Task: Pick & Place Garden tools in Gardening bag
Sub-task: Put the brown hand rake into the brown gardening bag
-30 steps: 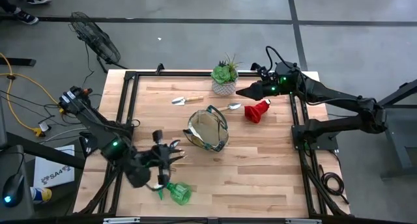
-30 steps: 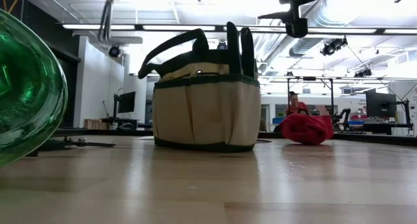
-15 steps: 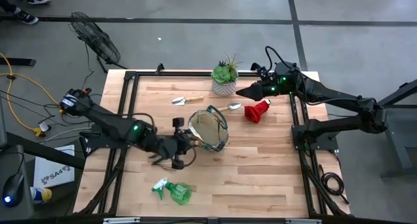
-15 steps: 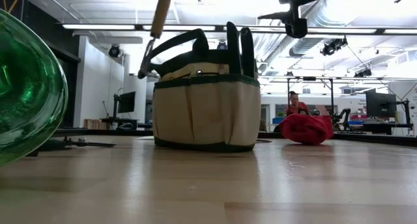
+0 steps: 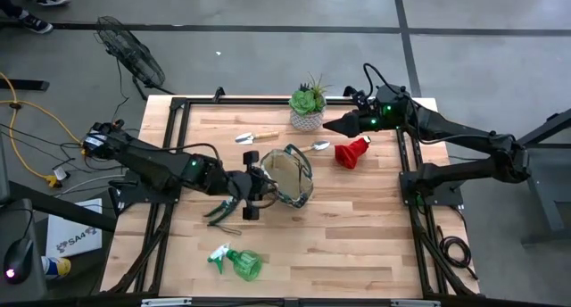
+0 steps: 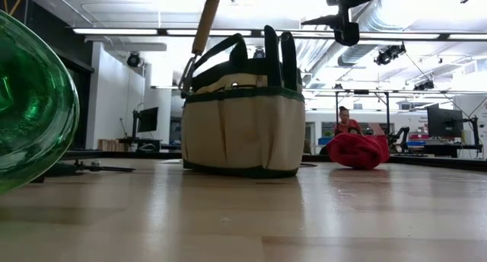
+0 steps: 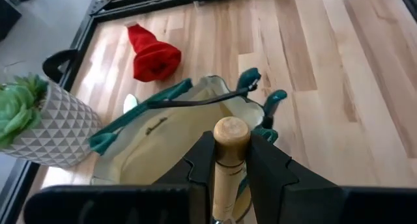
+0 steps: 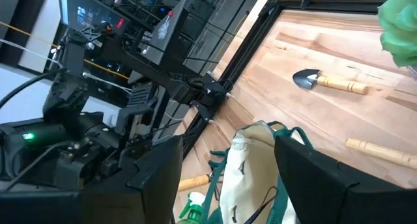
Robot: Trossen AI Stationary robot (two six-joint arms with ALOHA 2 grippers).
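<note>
Since the earlier frame the left gripper [image 5: 251,186], clamped on a wooden-handled tool [image 7: 229,160], has swung from the spray bottle [image 5: 239,262] to the gardening bag [image 5: 287,177], handle near-upright just beside its rim, while the right gripper [image 5: 332,124] waits, fingers apart.

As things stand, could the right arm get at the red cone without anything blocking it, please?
Probably yes: the right gripper hovers open just beside the red cone, which lies apart from the bag with bare table around it.
</note>
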